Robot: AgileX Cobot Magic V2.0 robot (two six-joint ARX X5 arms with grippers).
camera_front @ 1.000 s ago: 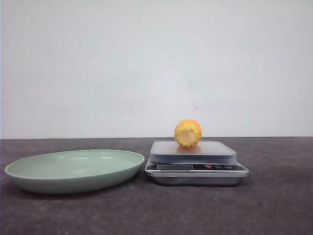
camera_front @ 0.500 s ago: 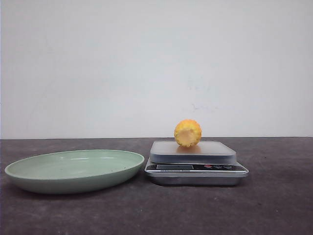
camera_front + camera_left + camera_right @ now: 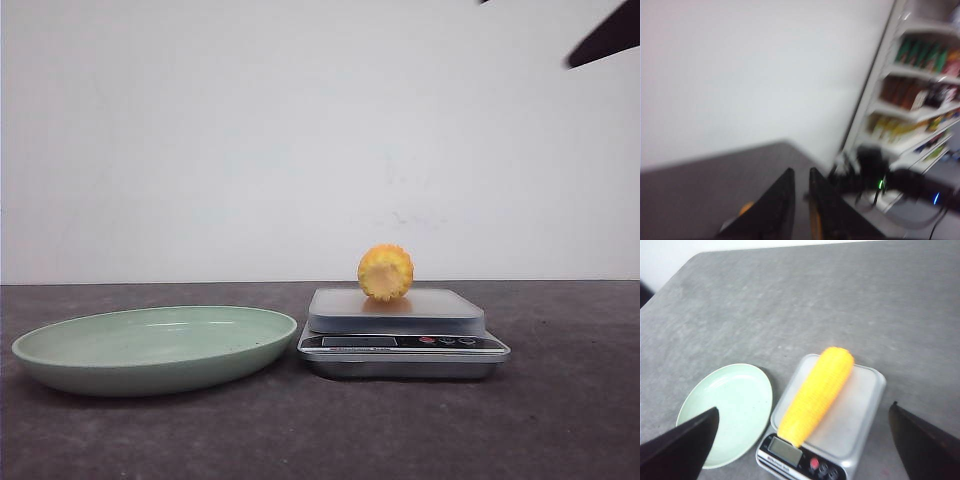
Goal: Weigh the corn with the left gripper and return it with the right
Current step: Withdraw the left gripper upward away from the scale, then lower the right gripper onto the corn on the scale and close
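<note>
Dark grey matte table (image 3: 560, 420) runs back to a plain white wall, and on it stand a pale green shallow plate (image 3: 60, 365) on the left and a silver digital kitchen scale (image 3: 400, 355) just beside it on the right. The yellow-orange corn cob (image 3: 816, 396) lies flat on the scale platform, not on the plate. Its long axis goes from near to far: the paler cut end faces the front camera, next to the display, and the other end points to the far edge of the platform.

The right gripper (image 3: 805, 440) is still up and off to the right of the scale with its black fingers wide apart, one finger on each side of the cob in its wrist view, so the opening seems to cross the cob's length. I judge this arm the nearer one, and it still needs to move left over the scale, tilt downward and descend. The left gripper (image 3: 800, 200) is lifted away and looks toward the wall; its fingers are almost together and hold nothing.
</note>
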